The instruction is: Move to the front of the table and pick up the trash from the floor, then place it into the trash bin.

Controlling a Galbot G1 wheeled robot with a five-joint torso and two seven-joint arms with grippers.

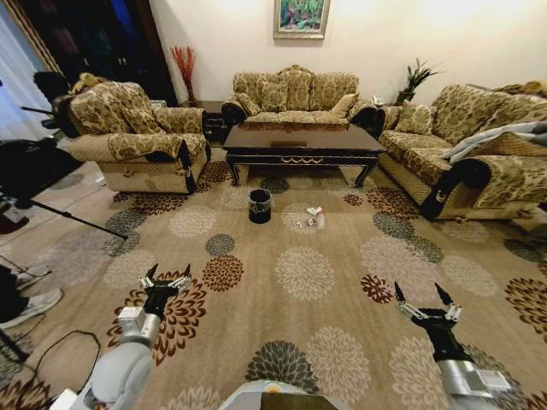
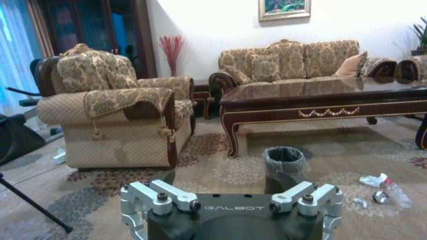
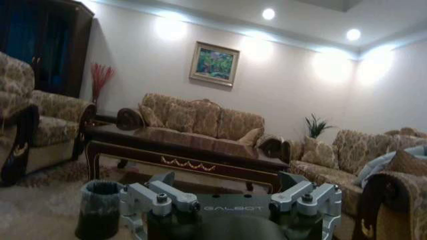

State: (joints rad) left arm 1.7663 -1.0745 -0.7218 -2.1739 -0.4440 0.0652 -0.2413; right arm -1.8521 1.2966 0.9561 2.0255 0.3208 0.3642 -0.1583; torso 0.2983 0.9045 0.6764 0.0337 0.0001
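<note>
The dark glossy table (image 1: 301, 141) stands far ahead, in front of the back sofa. On the patterned carpet floor (image 1: 342, 256) before it sits the small black trash bin (image 1: 260, 205) with a clear liner. Just to its right lie the trash scraps (image 1: 312, 219), white and greyish. My left gripper (image 1: 167, 278) and right gripper (image 1: 420, 297) hover high over the carpet near me, both open and empty, well short of the trash. The left wrist view shows the left gripper (image 2: 231, 202), the bin (image 2: 283, 161), the trash (image 2: 379, 183) and the table (image 2: 320, 97). The right wrist view shows the right gripper (image 3: 231, 201), the bin (image 3: 100, 214) and the table (image 3: 180, 144).
An armchair (image 1: 137, 141) flanks the table on the left, and a sofa (image 1: 479, 149) runs along the right. A tripod leg (image 1: 68, 218), dark gear and a person's shoe (image 1: 34, 303) sit at the left edge. Open carpet lies between me and the bin.
</note>
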